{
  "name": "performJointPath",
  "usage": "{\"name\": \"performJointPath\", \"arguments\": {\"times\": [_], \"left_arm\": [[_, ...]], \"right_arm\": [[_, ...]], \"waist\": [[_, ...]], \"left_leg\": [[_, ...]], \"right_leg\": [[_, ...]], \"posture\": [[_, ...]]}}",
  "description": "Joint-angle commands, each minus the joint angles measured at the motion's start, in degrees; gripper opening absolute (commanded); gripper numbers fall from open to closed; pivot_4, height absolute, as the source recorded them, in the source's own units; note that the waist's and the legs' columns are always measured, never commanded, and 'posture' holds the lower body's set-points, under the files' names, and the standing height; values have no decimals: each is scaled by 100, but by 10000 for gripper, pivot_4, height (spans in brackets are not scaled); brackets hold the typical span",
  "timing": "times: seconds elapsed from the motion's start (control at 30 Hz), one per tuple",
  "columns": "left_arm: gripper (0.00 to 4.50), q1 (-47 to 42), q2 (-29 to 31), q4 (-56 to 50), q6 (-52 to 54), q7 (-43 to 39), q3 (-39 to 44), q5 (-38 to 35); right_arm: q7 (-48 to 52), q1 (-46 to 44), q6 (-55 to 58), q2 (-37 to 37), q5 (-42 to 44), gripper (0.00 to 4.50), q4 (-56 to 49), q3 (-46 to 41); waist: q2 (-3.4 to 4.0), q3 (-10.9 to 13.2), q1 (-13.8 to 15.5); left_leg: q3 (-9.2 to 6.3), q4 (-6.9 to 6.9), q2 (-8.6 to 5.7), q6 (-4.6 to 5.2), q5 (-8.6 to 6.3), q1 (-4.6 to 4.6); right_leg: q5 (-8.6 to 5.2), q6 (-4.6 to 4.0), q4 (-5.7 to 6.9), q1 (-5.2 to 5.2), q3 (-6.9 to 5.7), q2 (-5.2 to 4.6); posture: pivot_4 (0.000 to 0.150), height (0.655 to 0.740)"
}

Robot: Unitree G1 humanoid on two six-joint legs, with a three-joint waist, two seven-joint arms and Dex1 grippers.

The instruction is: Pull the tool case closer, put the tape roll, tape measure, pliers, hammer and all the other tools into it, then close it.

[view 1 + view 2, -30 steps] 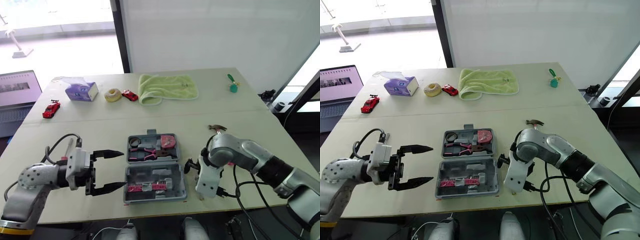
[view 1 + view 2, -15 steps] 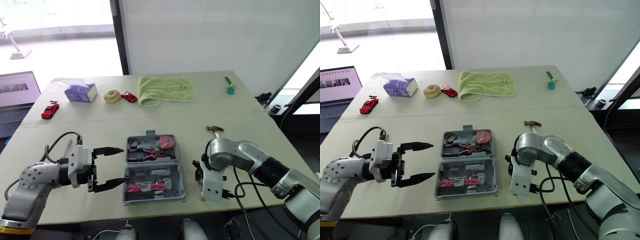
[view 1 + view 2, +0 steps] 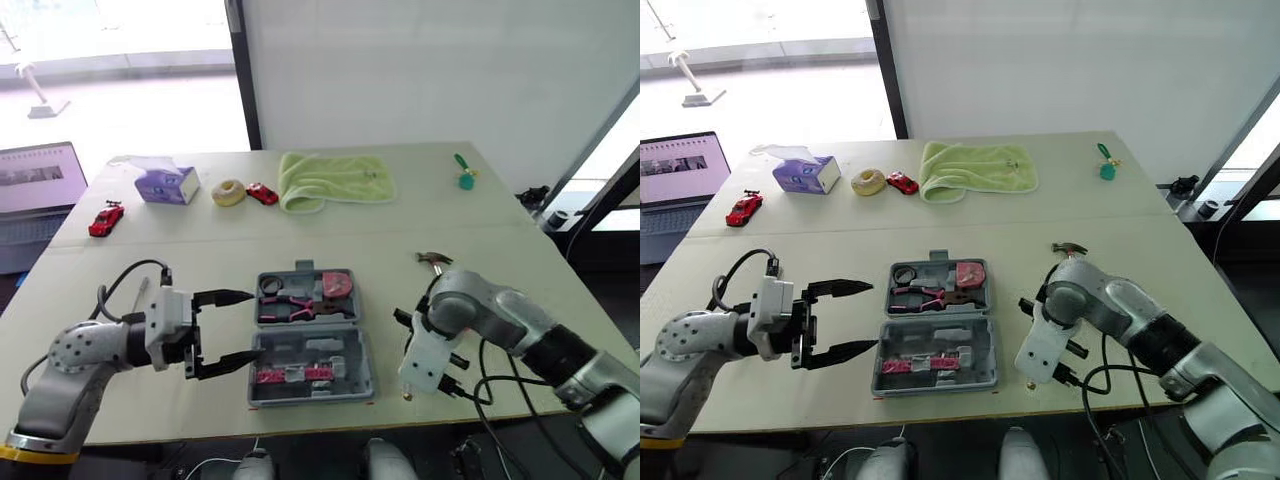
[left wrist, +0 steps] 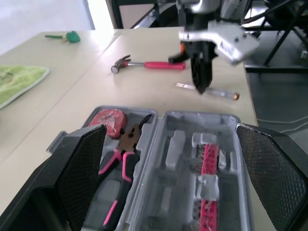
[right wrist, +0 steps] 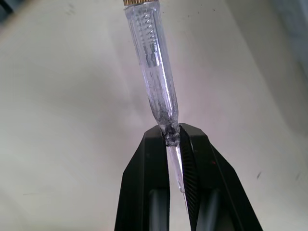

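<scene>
Tool case (image 4: 192,115) lies open and flat on the table (image 4: 144,91) in the left wrist view, right in front of the left gripper (image 4: 169,129). Its hinge runs straight ahead between the 2 black fingers (image 4: 82,168). Those fingers are spread very wide and hold nothing. 1 half of the case holds the pliers (image 4: 122,149) and the red tape measure (image 4: 109,119). The other half holds small pink bits. Past the case, the right gripper (image 4: 201,85) points straight down and pinches a clear screwdriver (image 4: 214,91) that lies flat on the table. The hammer (image 4: 147,64) lies a bit further off, and its pink handle reaches behind that gripper.

In the right wrist view, the 2 fingers are pinched tight on the thin metal part of the clear screwdriver, just where the see-through handle starts. The handle points straight away from the fingers, with a gold cap at its far end. Bare table lies all around it.

In the head views, the case sits in the middle near the front edge of the table, with its hinge going left to right. The pliers half is the far one. The left gripper is just left of the case, with its tips pointing at it. The right gripper is to the right of the case, a little apart, close to the front edge. A wide bare strip of table lies between the case and the green towel (image 3: 335,178) and tissue box (image 3: 165,183) at the far side.
</scene>
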Motion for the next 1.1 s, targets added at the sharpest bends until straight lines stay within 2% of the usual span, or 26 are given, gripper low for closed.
{"name": "performJointPath", "arguments": {"times": [0.03,0.1,0.23,0.3,0.37,0.47,0.63,0.77,0.83,0.9,1.0,1.1], "left_arm": [[45000,-52,-60,-40,-100,37,17,18],[45000,-39,-92,-30,-107,45,55,-14],[45000,-17,-60,32,-179,-27,60,37],[45000,-58,-29,104,-216,-107,34,69],[45000,-102,-13,168,-287,-177,4,128],[45000,-141,-23,157,-242,-176,13,99],[45000,-136,-21,80,-117,-173,33,32],[45000,-119,-18,-25,-30,-134,26,14],[45000,-113,-38,-62,10,-106,19,17],[45000,-90,-40,-86,32,-96,23,33],[45000,-76,-31,-98,48,-85,23,32],[45000,-114,-22,-52,29,-104,4,48]], "right_arm": [[193,177,3192,-543,1463,208,-1469,-749],[176,140,4776,-622,1792,208,-1858,-973],[-795,24,8691,37,2259,208,-1888,-1444],[-1175,378,9543,33,2591,208,-1949,-1617],[-1746,718,9642,285,3327,208,-1412,-2035],[-3205,1246,9642,671,4109,208,-780,-2631],[-5743,1728,9642,1381,5654,208,-575,-3588],[-7598,1566,9642,2590,5336,208,-960,-4345],[-8104,1499,9642,2921,5111,208,-1320,-4302],[-8489,1654,9642,3236,5075,208,-1540,-4312],[-8735,1978,9642,3334,5039,208,-1837,-4034],[-9041,2392,9642,3764,4647,208,-2027,-4017]], "waist": [[1,0,19],[3,0,11],[-4,-4,22],[-3,-5,103],[-4,-5,168],[-7,-5,176],[-7,-5,127],[-11,-7,-6],[-2,-6,-5],[-3,-7,6],[-4,-7,53],[-7,-11,40]], "left_leg": [[-1,-1,1,0,0,-2],[0,1,1,0,0,-13],[2,15,1,-1,1,-26],[1,26,0,-2,1,-50],[1,36,-1,-1,0,-67],[5,40,-2,1,-1,-74],[4,45,-1,2,-1,-67],[3,41,0,3,-1,-60],[0,38,1,3,-1,-62],[-1,37,1,3,-1,-62],[-4,35,0,3,-1,-65],[-3,36,0,3,-1,-62]], "right_leg": [[0,-1,2,-2,-3,1],[1,-3,2,-15,-3,2],[-4,-34,0,-22,-2,2],[-2,-36,0,-40,-3,1],[0,-31,-9,-45,-5,0],[3,-28,-19,-44,-5,-1],[0,-33,-3,-43,-4,0],[3,-28,3,-43,-3,2],[9,-15,5,-47,-1,5],[9,-13,5,-47,-2,5],[9,-12,2,-46,-3,5],[7,-15,2,-44,-2,4]], "posture": [[1500,7400],[1500,7400],[1500,7400],[1500,7400],[1500,7400],[1500,7400],[1500,7400],[1500,7400],[1500,7400],[1500,7400],[1500,7400],[1500,7400]]}}
